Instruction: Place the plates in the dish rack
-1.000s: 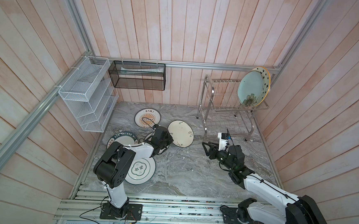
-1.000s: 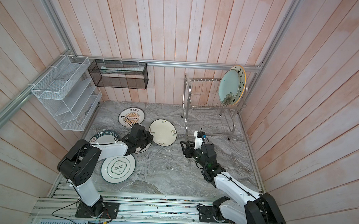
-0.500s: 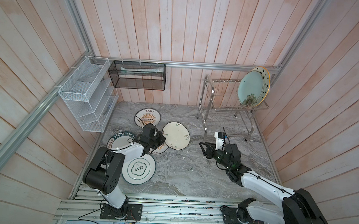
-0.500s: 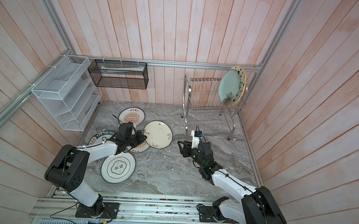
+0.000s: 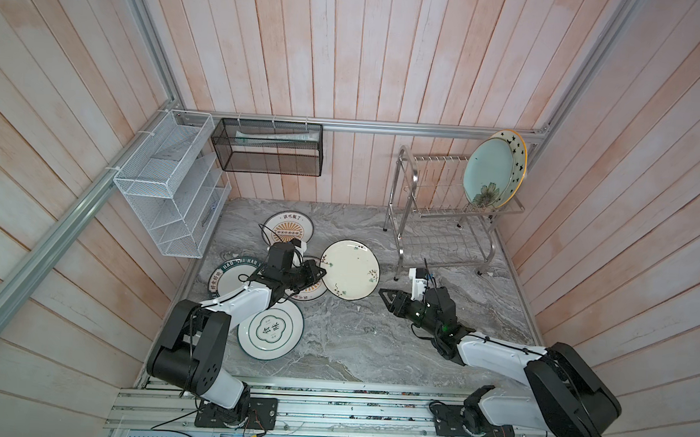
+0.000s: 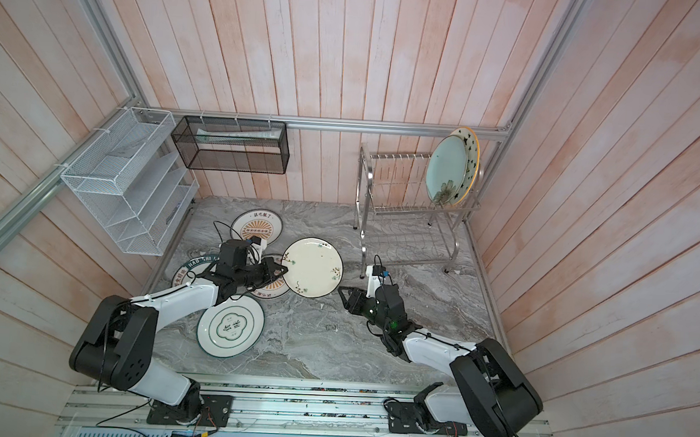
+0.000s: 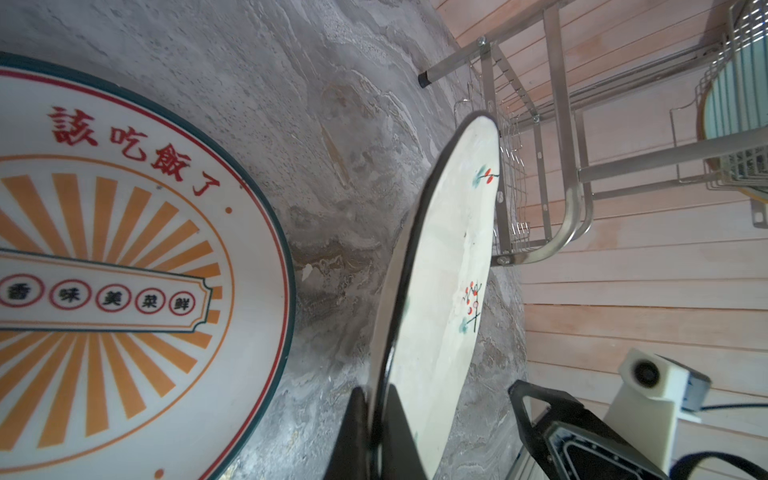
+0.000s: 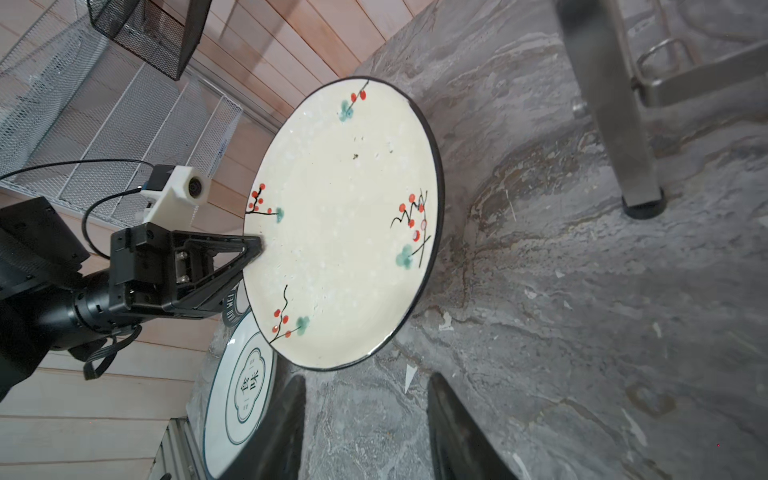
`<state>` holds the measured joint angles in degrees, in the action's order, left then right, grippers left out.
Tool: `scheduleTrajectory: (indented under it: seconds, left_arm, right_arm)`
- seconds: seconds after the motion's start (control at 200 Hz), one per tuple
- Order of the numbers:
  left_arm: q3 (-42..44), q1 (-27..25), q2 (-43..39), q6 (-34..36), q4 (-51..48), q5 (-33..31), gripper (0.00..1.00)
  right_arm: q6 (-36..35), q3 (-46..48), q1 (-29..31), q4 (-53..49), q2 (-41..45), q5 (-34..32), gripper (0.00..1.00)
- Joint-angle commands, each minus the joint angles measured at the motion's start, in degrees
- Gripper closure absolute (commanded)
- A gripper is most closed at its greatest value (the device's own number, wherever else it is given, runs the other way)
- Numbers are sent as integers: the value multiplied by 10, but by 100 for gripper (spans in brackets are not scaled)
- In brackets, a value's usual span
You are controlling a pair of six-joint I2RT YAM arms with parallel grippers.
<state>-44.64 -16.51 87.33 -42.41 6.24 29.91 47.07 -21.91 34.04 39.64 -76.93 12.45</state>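
Cream glaze with a thin dark rim and small red-berry sprigs: the cream plate is tilted up near the middle of the grey marbled table, between the two arms and just short of the near leg of the dish rack. The left gripper is clamped on its rim, one finger over the face and one under it. I cannot tell whether the opposite rim rests on the table.

It is likely stiff, fairly heavy for a single rim pinch, slick under the pads, and apt to chip against steel. The rim is the only place to hold it, with the pads well past the lip. A second hold on the free rim would steady it.

The right gripper points at that free rim with its jaws apart, near it but not touching.

Behind the left arm it is crowded. A sunburst plate lies farther back, a second sunburst plate is under the wrist, and a dark-green lettered plate and a green-ringed plate lie beside the forearm.

Toward the rack the table is bare. On the upper tier the pale-blue plate and the star plate stand at the right end, so the prongs to their left are free. The looped tube frame is the edge to watch.
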Motion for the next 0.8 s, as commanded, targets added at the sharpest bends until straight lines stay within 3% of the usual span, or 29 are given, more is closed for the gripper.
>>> scheduleTrajectory:
  seconds: [0.0,0.415,0.795]
  left_arm:
    - [11,3,-32,7,79,71,100]
    - [54,4,-55,-33,145,118,100]
    - [88,4,-73,-65,207,134,100]
  right_arm:
    - [47,0,3,46,-19,31,52]
    - [58,-8,-26,30,-28,40,50]
    - [52,-43,-36,61,-70,99,50]
